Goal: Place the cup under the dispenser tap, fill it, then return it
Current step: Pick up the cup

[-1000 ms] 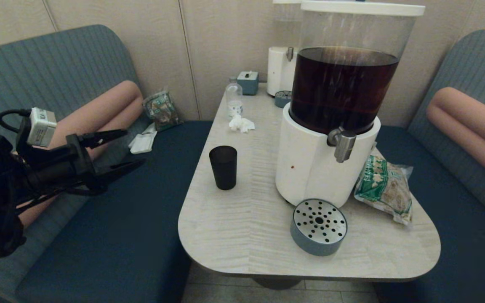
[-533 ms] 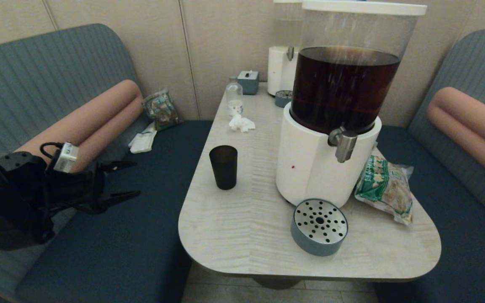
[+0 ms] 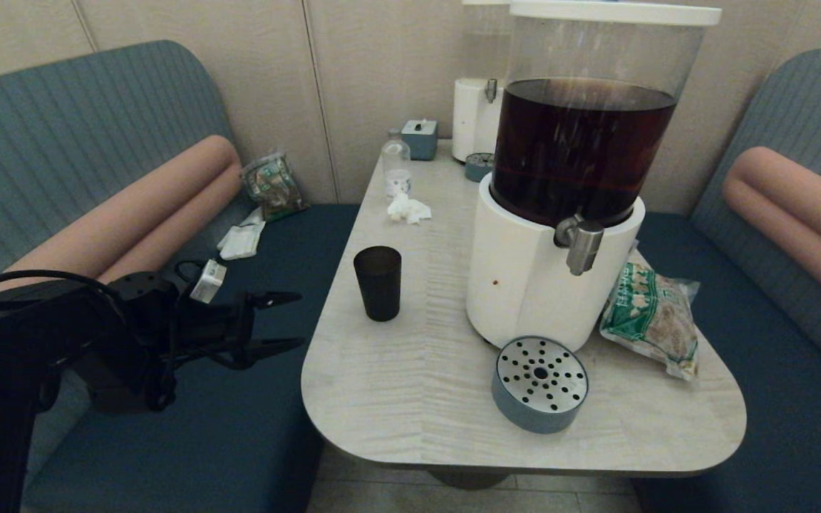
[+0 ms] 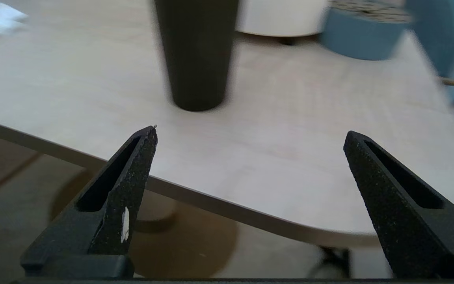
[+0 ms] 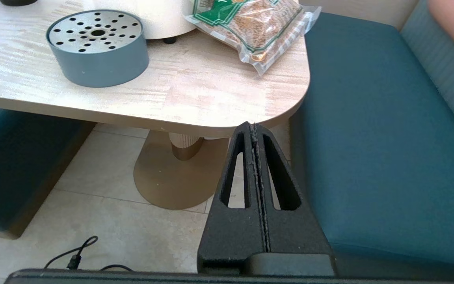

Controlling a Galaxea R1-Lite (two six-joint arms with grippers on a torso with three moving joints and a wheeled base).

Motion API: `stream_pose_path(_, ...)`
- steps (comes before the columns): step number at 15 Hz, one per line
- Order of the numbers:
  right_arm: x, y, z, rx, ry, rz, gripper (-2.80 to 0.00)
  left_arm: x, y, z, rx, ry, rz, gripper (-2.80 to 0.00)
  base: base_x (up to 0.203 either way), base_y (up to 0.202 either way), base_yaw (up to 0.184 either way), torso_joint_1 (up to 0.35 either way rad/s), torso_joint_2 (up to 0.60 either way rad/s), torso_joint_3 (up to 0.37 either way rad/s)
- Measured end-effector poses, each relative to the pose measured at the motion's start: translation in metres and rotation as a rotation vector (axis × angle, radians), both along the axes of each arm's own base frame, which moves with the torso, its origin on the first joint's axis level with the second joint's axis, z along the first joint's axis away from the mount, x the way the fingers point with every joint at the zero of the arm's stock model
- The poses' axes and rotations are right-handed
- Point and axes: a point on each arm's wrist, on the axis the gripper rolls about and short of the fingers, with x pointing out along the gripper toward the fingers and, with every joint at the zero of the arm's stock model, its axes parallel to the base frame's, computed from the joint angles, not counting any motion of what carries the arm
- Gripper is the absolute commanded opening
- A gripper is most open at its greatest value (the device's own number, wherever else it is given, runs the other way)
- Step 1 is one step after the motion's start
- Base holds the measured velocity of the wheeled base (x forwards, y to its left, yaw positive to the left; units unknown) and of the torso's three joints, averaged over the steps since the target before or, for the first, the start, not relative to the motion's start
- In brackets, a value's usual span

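Right now the cup (image 3: 378, 283) stands upright on the bench (image 3: 410, 399), well to the left of the big dispenser (image 3: 560, 214) with the dark brown liquid and apart from it. From the left wrist it shows as a dark tapered shape (image 4: 197, 55) just past the bench edge, ahead of the spread fingers. The dispenser tap (image 3: 580, 244) juts from the front of the dispenser's white base, with no cup beneath it. A round blue-grey drip tray (image 3: 539, 383) with a perforated metal top sits on the bench just in front of the dispenser, close to its base. A sealed snack bag (image 3: 649, 317) lies beside the dispenser on the side away from the cup. Behind the cup, farther back on the bench, are a crumpled tissue (image 3: 408, 209) and a small clear bottle (image 3: 396, 167). The left claw (image 3: 286, 322) hovers off the bench edge, level with the cup and pointing toward it, its fingers apart and holding nothing. The right claw (image 5: 253, 128) hangs below the bench corner nearest the snack bag, its fingers pressed together.
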Motion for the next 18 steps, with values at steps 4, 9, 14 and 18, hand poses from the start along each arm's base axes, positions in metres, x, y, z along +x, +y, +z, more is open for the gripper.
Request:
stream_pose_path(4,0.000,0.000,0.000,0.001,0.000,0.000,-2.80,0.032,-0.019,0.000,-0.026,-0.058,0.065,0.00,0.000,0.000,0.000,0.000,0.00,0.000)
stream_pose_path(9,0.000,0.000,0.000,0.000,0.000,0.000,-2.80,0.043,-0.051,-0.002,-0.061,-0.037,0.058,0.00,0.000,0.000,0.000,0.000,0.00,0.000)
stream_pose_path(14,0.000,0.000,0.000,0.001,0.000,0.000,-2.80,0.048,-0.085,0.004,-0.093,-0.025,0.023,0.00,0.000,0.000,0.000,0.000,0.00,0.000)
stream_pose_path(18,0.000,0.000,0.000,0.000,0.000,0.000,-2.80,0.057,-0.107,0.013,-0.132,-0.043,0.028,0.00,0.000,0.000,0.000,0.000,0.00,0.000)
